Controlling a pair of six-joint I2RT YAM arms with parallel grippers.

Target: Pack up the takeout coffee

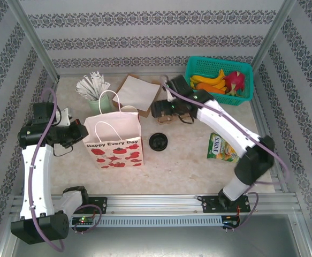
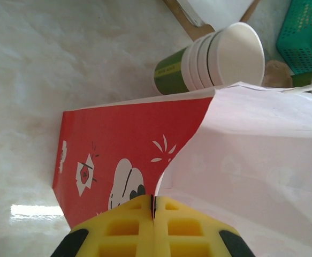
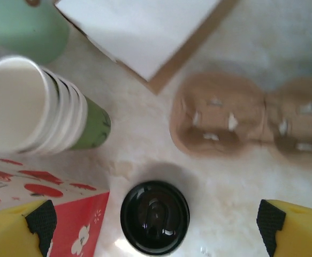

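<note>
The left gripper [image 2: 152,208] was clamped shut on the rim of the paper bag [image 1: 113,143], apparently to hold its mouth open for loading. The right gripper [image 3: 154,230] hung wide open and empty above the black lid [image 1: 158,142], which lay just right of the bag, probably lining up a grasp. The nested cups [image 2: 214,56] stood upright just beyond the bag, left of the cardboard carrier [image 3: 241,118].

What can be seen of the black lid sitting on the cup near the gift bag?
The black lid is round, glossy dark plastic with a raised rim and moulded ridges in its middle. It sits on top of an upright green cup on the pale marbled table. It is close to the right of the gift bag and nearer than the cardboard carrier. The right gripper hovers above, fingers open, not touching.
</note>
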